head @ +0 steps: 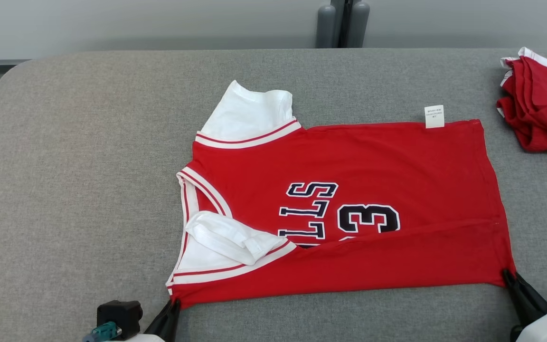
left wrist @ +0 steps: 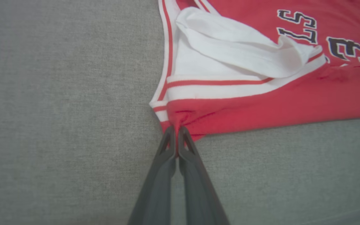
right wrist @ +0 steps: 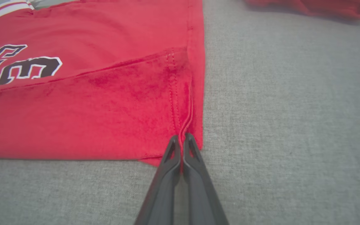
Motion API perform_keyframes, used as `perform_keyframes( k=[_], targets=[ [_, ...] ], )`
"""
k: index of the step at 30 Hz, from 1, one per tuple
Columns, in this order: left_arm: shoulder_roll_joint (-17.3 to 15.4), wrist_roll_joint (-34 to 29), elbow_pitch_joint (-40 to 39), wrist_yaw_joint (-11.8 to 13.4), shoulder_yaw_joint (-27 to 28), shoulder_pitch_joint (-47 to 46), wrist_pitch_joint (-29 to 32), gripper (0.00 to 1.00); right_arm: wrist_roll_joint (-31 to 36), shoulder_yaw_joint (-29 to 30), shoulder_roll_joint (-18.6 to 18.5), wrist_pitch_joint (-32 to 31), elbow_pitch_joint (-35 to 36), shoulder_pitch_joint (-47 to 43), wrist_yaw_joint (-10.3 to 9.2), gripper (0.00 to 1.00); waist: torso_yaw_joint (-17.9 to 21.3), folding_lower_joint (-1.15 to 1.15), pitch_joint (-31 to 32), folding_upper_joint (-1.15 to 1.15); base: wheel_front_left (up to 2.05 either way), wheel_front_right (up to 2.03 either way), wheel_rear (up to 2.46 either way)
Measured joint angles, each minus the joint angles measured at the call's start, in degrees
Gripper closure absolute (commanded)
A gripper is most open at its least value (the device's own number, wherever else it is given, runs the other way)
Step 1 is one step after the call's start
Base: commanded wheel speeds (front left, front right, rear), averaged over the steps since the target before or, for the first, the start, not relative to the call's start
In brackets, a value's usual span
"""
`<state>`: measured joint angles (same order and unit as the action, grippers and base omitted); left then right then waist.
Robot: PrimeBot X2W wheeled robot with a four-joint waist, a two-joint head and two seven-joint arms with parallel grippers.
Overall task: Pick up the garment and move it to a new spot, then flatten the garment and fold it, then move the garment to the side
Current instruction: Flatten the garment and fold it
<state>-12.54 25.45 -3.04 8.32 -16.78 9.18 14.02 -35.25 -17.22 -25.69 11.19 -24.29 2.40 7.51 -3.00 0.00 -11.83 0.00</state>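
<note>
Near edge: left hand (head: 174, 304) pinched fully shut on the shoulder corner of the red jersey (head: 373, 166). The right hand (head: 508, 275) is likewise clamped tight on the hem corner. The jersey lies mid-tabletop (head: 64, 190), its near strip folded over and hiding part of the lettering. Red pile (head: 544, 104) at far right corner, cut off by the frame.

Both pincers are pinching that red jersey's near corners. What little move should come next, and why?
Probably open both pincers and let go of the corners: the near strip is already folded over, and the left pincer and right pincer are shut on the jersey, which lies mostly flat.
</note>
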Motion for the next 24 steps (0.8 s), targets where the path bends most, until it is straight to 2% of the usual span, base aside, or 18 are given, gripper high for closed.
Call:
perform_keyframes(
  k=[1, 2, 10, 13, 17, 24],
  targets=[
    [0.3, -0.1, 0.3, 0.5, 0.0, -0.1, -0.4, 0.50, 0.0, 0.4, 0.0, -0.1, 0.0, 0.0, 0.00, 0.60, 0.1, 0.00, 0.0, 0.00, 0.00, 0.00, 0.00],
    [0.5, -0.4, 0.7, 1.1, 0.1, -0.4, -0.7, 0.00, 0.3, 1.0, 0.2, -0.4, 0.0, -0.1, 0.00, 0.02, 0.1, 0.00, 0.1, 0.00, 0.00, 0.00, 0.00],
    [2.0, -1.2, 0.1, 3.3, 3.6, -3.9, -8.5, 0.00, 7.0, 8.2, 2.2, 2.4, 0.0, 1.7, -0.01, 0.00, 0.9, 0.00, 0.7, 0.00, 0.00, 0.00, 0.00],
    [2.6, -0.7, -0.5, 2.4, 4.0, -6.1, -11.2, 0.00, 10.9, 10.1, 4.6, 3.2, 1.7, 3.5, -0.01, 0.00, 1.3, 0.00, 1.0, 0.00, 0.00, 0.00, 0.00],
    [3.5, -0.2, 0.6, 0.7, 4.2, -9.5, -15.6, 0.00, 15.4, 10.8, 9.6, 3.7, 3.9, 6.0, -0.01, 0.00, 1.9, 0.00, 1.8, 0.00, 0.00, 0.00, 0.00],
    [6.7, 0.3, 8.7, -1.2, 2.6, -15.6, -21.0, 0.00, 21.0, 10.7, 16.4, 3.8, 9.5, 7.0, -0.01, 0.00, 2.7, 0.00, 3.1, 0.00, 0.00, 0.00, 0.00]
  ],
)
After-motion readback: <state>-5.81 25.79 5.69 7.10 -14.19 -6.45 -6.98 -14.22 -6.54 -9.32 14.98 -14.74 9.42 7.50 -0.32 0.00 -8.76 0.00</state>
